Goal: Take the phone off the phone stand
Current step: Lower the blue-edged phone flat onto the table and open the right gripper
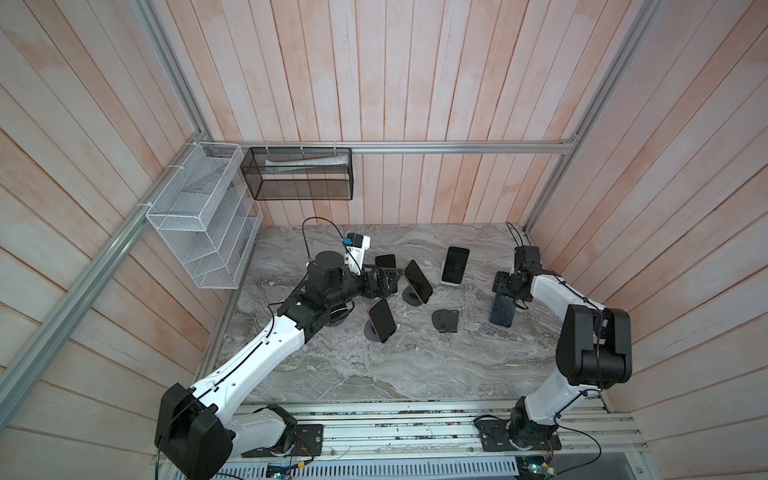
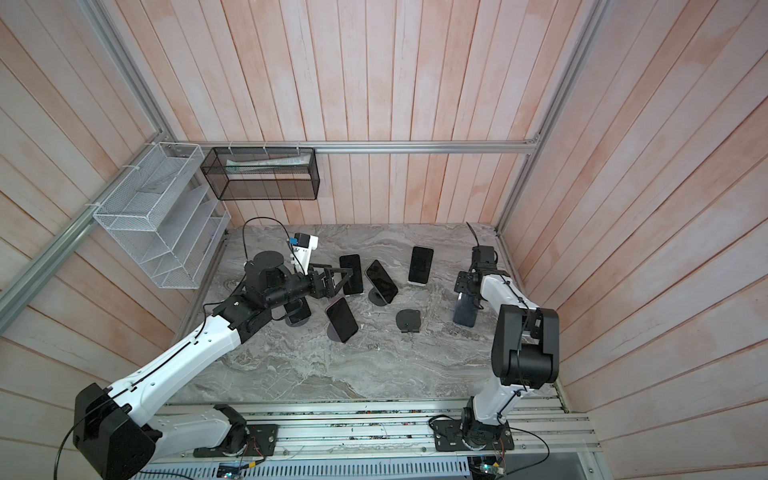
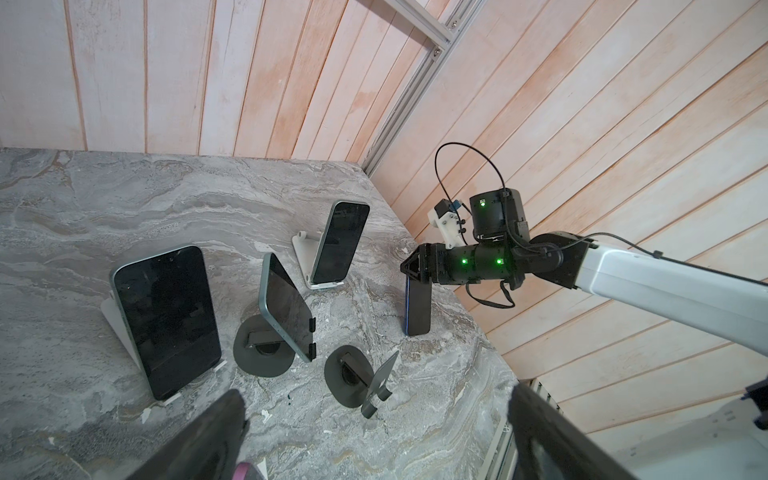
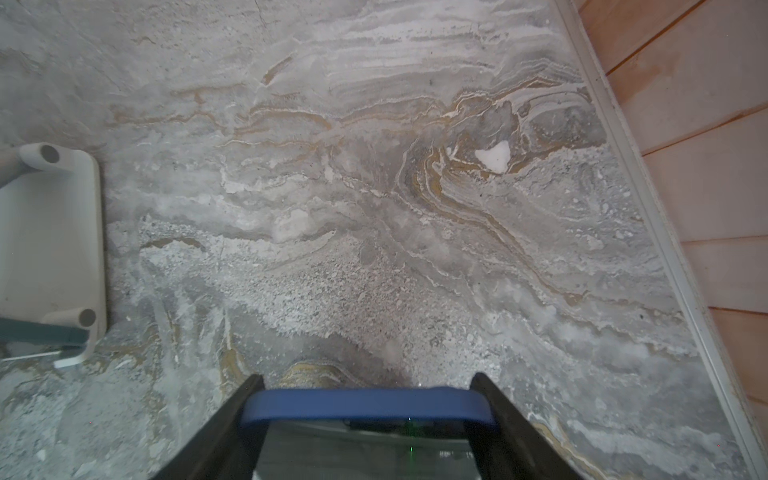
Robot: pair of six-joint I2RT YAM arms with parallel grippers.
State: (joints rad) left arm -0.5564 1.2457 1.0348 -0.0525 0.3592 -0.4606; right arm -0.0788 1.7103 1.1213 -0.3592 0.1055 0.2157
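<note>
Your right gripper [image 4: 366, 380] is clamped on the sides of the blue phone [image 4: 365, 405] — it hangs upright at three o'clock on the table [image 1: 374, 365], with the empty black stand [image 1: 444, 320] at its nine o'clock. Your left gripper [image 2: 343, 282] gapes wide, holding nothing, beside the other propped phones [image 2: 381, 281].

- The right gripper [image 4: 368, 382] pinches a blue-edged phone [image 4: 368, 405] between its black fingers [image 4: 232, 419].
- Grey marble table [image 4: 374, 208] lies beyond.
- A white stand [image 4: 54, 249] is partly cut off.
- A metal rail [image 4: 648, 232] borders the wooden wall [image 4: 706, 124].
</note>
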